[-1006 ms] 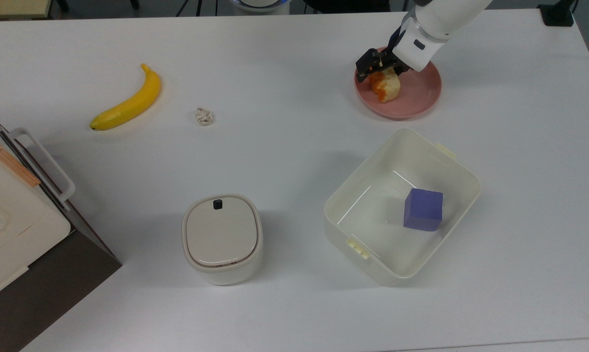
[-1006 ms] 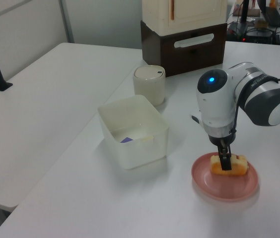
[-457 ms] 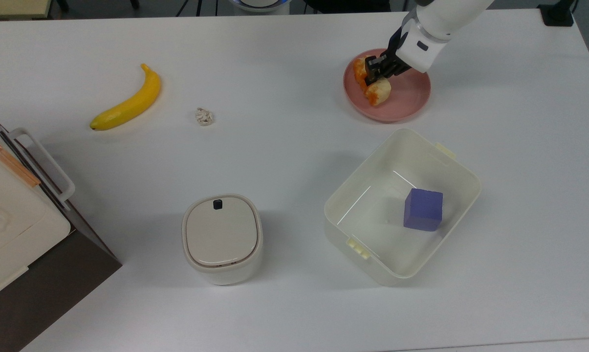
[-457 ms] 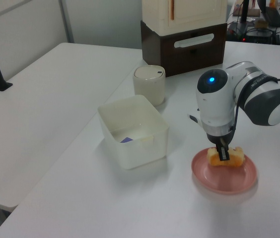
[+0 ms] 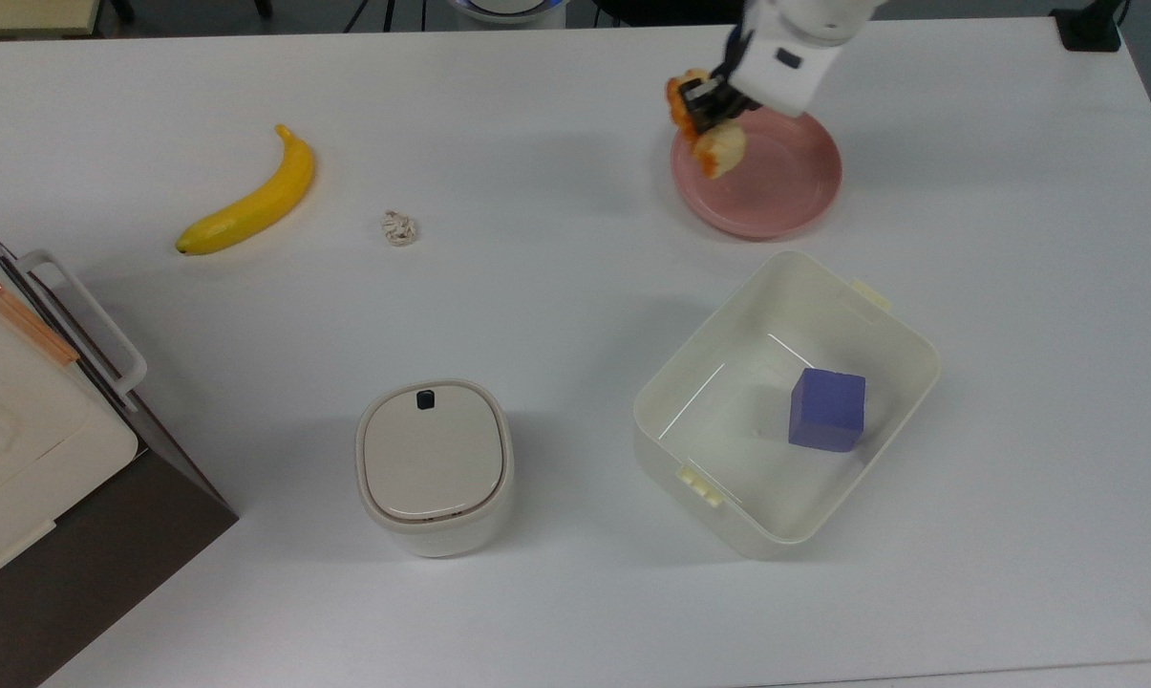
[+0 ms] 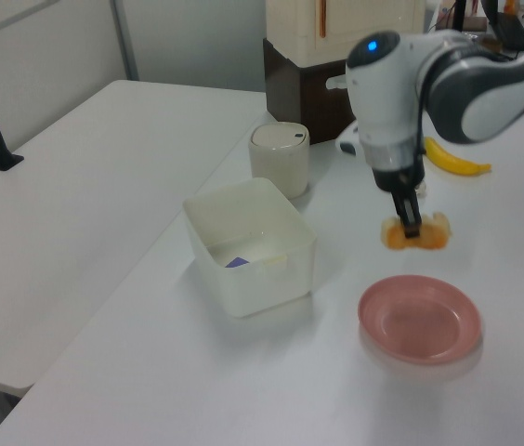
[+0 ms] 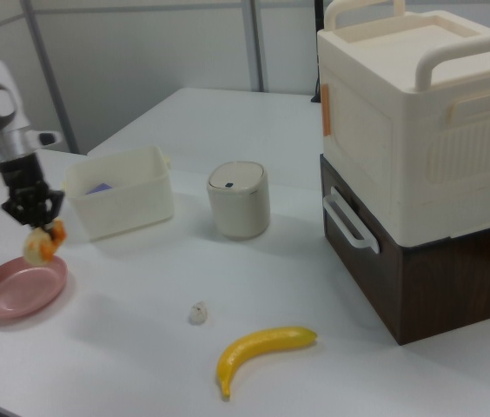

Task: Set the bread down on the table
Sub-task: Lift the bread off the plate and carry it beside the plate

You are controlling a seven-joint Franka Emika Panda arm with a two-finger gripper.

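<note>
One purple cube (image 5: 827, 409) in cream bin (image 5: 895, 330).

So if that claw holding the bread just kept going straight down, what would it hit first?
Probably the pink plate, near its rim, or the table right beside it. The gripper points downward, holding the bread in the air; depth is unclear.

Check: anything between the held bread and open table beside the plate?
Nothing visible. The end effector holds the bread above the pink plate's rim; bare table lies toward the top view's left.
</note>
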